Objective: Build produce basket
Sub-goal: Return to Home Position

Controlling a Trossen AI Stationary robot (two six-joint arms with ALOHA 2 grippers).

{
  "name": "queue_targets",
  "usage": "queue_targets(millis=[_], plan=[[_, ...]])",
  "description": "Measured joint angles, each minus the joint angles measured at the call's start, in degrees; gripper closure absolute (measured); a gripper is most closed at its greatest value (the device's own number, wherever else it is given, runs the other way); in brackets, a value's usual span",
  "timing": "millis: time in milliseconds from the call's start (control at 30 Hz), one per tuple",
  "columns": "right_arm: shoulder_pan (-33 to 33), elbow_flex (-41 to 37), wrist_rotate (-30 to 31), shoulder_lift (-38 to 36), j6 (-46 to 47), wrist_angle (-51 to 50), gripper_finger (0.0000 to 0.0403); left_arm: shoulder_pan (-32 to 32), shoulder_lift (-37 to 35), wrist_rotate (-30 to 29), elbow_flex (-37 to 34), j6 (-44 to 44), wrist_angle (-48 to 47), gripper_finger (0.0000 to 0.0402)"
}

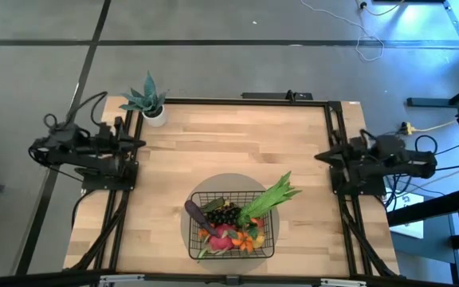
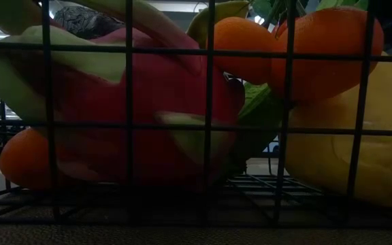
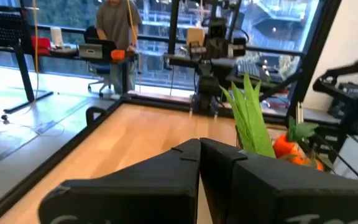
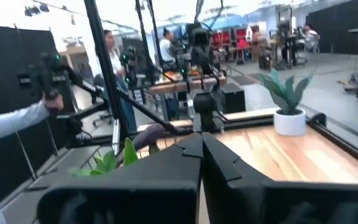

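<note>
The black wire-mesh basket (image 1: 271, 226) sits on a round grey mat near the table's near edge, holding the produce: pink dragon fruit (image 1: 223, 236), dark grapes (image 1: 224, 215), small oranges (image 1: 248, 244), a purple piece (image 1: 195, 212), and long green leafy stalks (image 1: 271, 198) sticking out over its far right rim. The low view looks through the mesh (image 2: 209, 126) at the dragon fruit (image 2: 148, 102), oranges (image 2: 318, 47) and yellow mango (image 2: 359, 156). My left gripper (image 3: 199, 149) is shut, moving high above the table's left edge, my right gripper (image 4: 201, 142) shut at the right edge; both are far from the basket.
A spiky blue-green plant in a white pot (image 1: 151, 104) stands at the table's far left corner. Bare wood (image 1: 237, 143) spreads between the arms and beyond the basket. Black frame rails (image 1: 333, 143) run along the table's sides. People (image 3: 117, 31) stand in the room behind.
</note>
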Motion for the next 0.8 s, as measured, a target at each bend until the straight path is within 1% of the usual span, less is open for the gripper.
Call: queue_targets(millis=[300, 467, 633, 800], plan=[[0.0, -12.8, -2.2, 0.0, 1.3, 14.4, 0.0403, 0.0, 0.0, 0.0, -12.1, 0.4, 11.6, 0.0401], [0.0, -18.2, -3.2, 0.0, 1.5, 18.1, 0.0403, 0.0, 0.0, -0.2, -17.6, 0.4, 15.7, 0.0401], [0.0, -22.5, -3.7, 0.0, 0.4, 22.1, 0.0403, 0.0, 0.0, -0.2, -20.4, 1.2, 18.1, 0.0401], [0.0, -22.5, -3.7, 0.2, -1.3, 21.0, 0.0403, 0.0, 0.0, -0.2, -23.7, 3.5, 22.0, 0.0401]])
